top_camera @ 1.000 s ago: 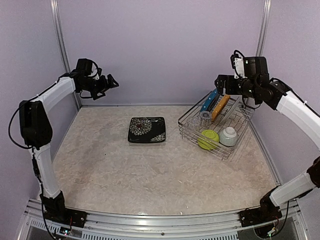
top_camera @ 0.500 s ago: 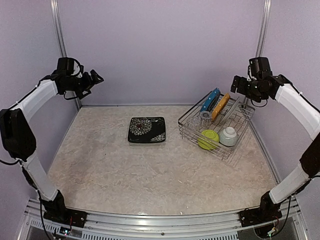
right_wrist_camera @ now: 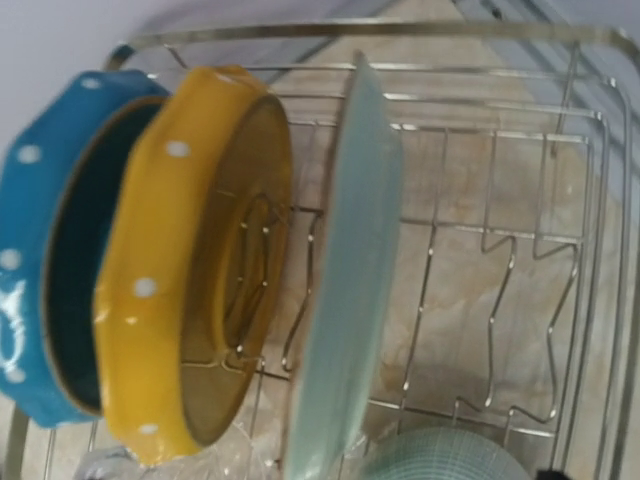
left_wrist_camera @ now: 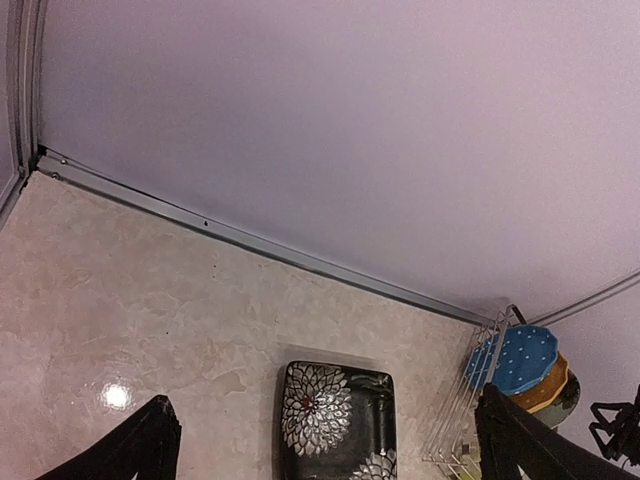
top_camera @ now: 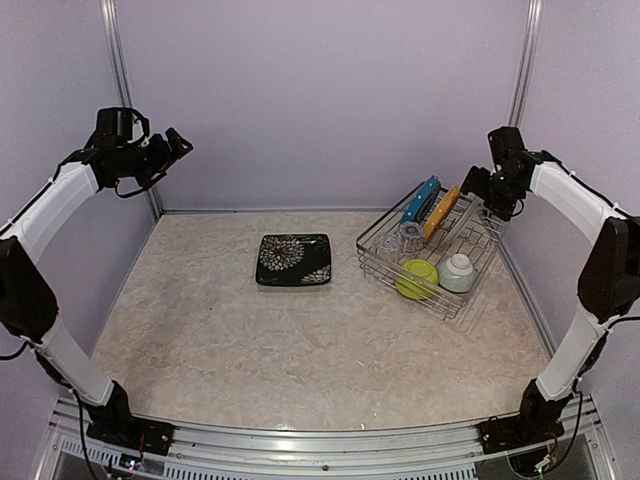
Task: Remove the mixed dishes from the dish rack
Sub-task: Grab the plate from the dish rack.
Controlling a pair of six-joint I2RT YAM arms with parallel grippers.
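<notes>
Movement is all in the arms across the overhead view. The left gripper (top_camera: 180, 143) has swung back and outward toward the left wall. It sits high, well apart from every dish. The right gripper (top_camera: 478, 185) has drifted right and dropped to just behind the far corner of the dish rack (top_camera: 372, 262). No dish has shifted. The black square plate (top_camera: 293, 259) lies flat on the table (top_camera: 250, 340), outside the rack. The blue white-dotted plate (top_camera: 421, 199) and yellow plate (top_camera: 441, 212) stand on edge inside. The lime-green bowl (top_camera: 415, 278), pale grey-green bowl (top_camera: 458, 271) and two clear glasses (top_camera: 410, 237) sit in the rack's near part. We judge one dish unloaded, with the right arm now lining up on the standing plates.

From the left wrist, its fingertips (left_wrist_camera: 150, 445) stand wide apart in the bottom corners, nothing between them.

From the right wrist, we see the blue, the yellow and the teal plate (right_wrist_camera: 345, 290) edge-on and close. Its own fingers barely show, so we cannot tell how its jaws stand.

We find no brand, label or readable writing anywhere.
</notes>
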